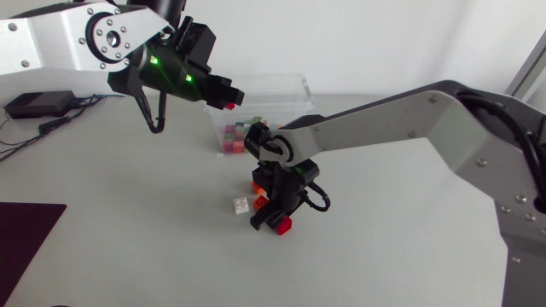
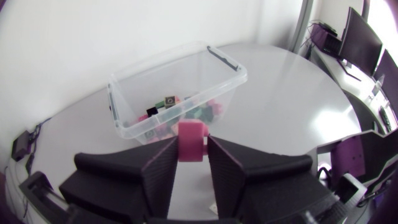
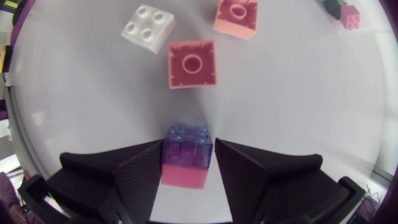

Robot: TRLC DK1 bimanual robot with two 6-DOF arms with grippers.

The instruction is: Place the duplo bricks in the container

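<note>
Left gripper is clamped on a red brick, a finger on each side. It hangs in the air just short of the clear container, near one corner in the head view. The container is open side up with no lid, and its long axis runs diagonally away from this gripper. Loose bricks are already inside. The held brick looks roughly cubic with no clear long axis, and I can't tell which way its studs face.

Step in hand, as I judge it: carry for the left arm, with the drop not yet done. The next move calls for going forward over the rim, then opening above the pile.

Right gripper is down at the table, its fingers closed against two sides of a stacked pair: a translucent blue brick joined to a pink-red brick. The pair's long axis runs along the gap between the fingers, with the red end at the fingertips. I can't tell whether the pair is off the table.

Ahead of the fingers lie three more bricks:
- a red brick, hollow side up
- a salmon brick, also hollow side up
- a white four-stud brick, studs up and turned askew

Judged step for the right arm: grasp made. Next it needs a straight lift, then a trip to the container, which is near. The left arm is in that path, so there is some risk of the arms crowding each other.
</note>
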